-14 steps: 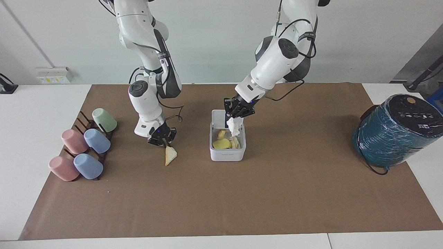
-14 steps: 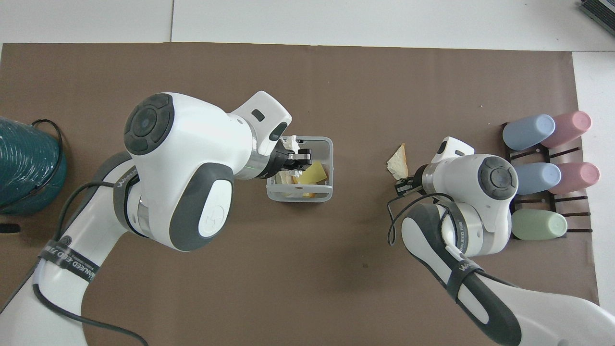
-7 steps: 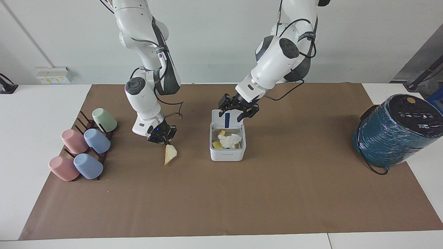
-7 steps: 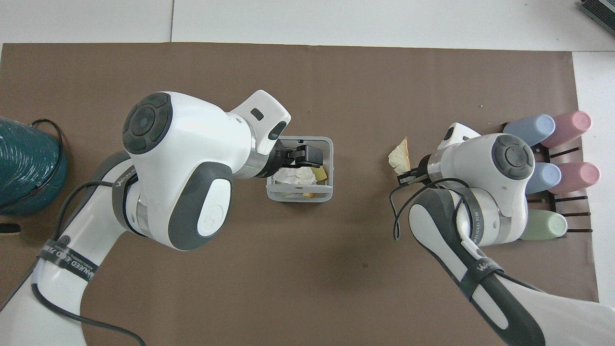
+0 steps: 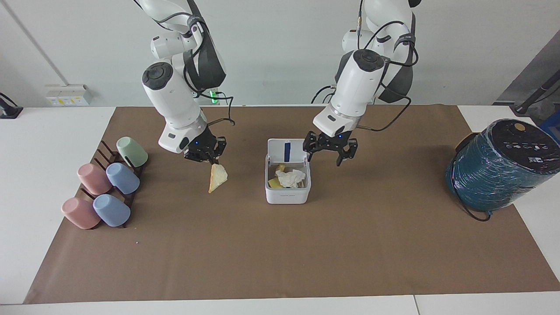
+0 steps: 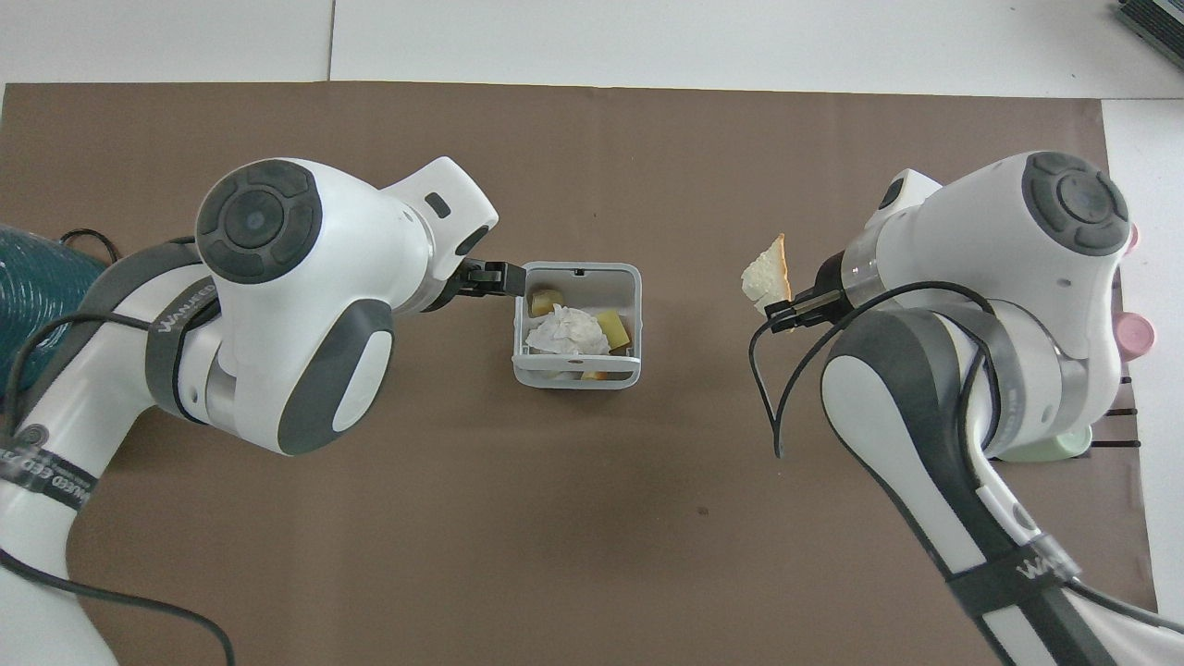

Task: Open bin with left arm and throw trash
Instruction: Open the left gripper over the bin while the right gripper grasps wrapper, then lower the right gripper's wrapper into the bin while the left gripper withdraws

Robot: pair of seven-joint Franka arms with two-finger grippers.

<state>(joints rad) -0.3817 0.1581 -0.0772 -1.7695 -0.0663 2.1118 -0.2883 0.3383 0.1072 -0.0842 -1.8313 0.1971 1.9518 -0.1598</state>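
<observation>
I see the bin (image 5: pixel 288 183) standing near the middle of the brown paper mat (image 5: pixel 280 253), with its hinged lid (image 5: pixel 284 151) raised upright at the edge nearer the robots. Inside the bin I count one crumpled white paper wad (image 5: pixel 290 177) lying on top, with yellow and tan food scraps (image 6: pixel 610 326) around and under it. I cannot tell whether a second wad lies beneath.

My left gripper (image 5: pixel 331 154) hangs above the mat just beside the bin, toward the left arm's end of the table, level with the raised lid. Its fingers (image 5: pixel 341 153) are spread wide and carry nothing.

My right gripper (image 5: pixel 205 154) is clenched on the top edge of the bread wedge (image 5: pixel 217 178). The wedge hangs point-down in the air above the mat, between the bin and the cup rack (image 5: pixel 114 175), clear of the surface and not over the bin.

The rack sits toward the right arm's end of the table. It carries five cups lying on their sides: a green cup (image 5: pixel 131 151) nearest the robots, then two blue cups (image 5: pixel 123 178) and two pink cups (image 5: pixel 94 179). I cannot see into any of them.

A large teal-wrapped cylinder (image 5: pixel 503 165) stands at the left arm's end of the table, at the edge of the mat, well apart from the bin.
</observation>
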